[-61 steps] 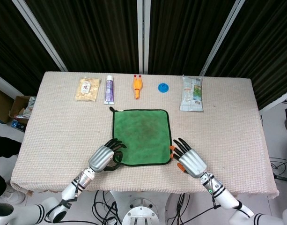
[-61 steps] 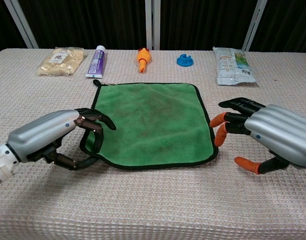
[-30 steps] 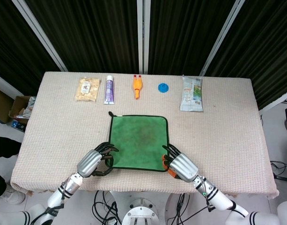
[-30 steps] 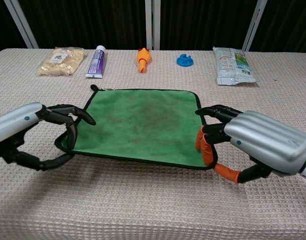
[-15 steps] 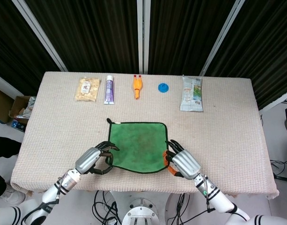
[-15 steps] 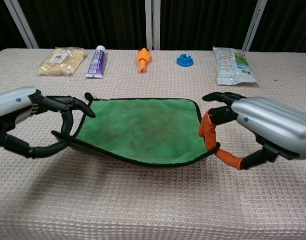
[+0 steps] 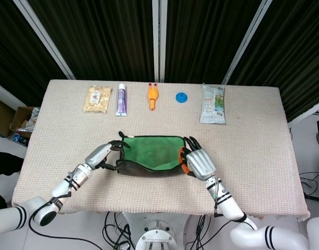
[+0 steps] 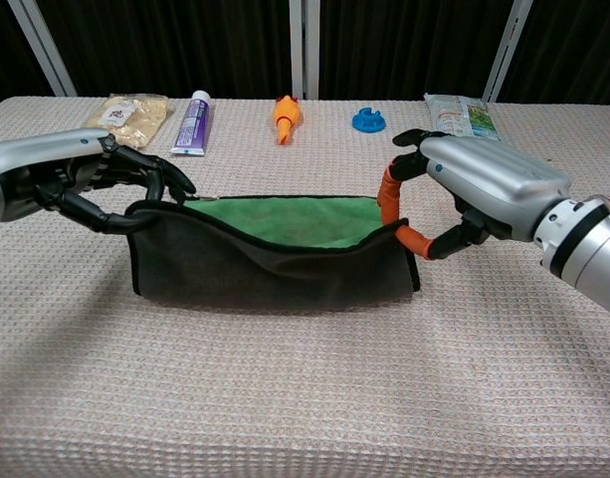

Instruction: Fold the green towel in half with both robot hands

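Left hand [image 8: 56,179]: we pinch the towel's near left corner, raised off the table [image 8: 285,398].
Right hand [image 8: 479,189]: we grip the near right corner, also raised — orange fingertips [image 8: 388,189] at the hem.
Green towel [image 8: 285,224]: strung between our two hands, near edge lifted and sagging in the middle, dark underside facing the chest camera; far edge on the table beyond our fingers.
Beyond the hands: snack bag [image 7: 97,99], purple tube [image 7: 121,99], orange toy [image 7: 152,96], blue cap [image 7: 181,97], packet [image 7: 213,103] — well apart, along the far edge.
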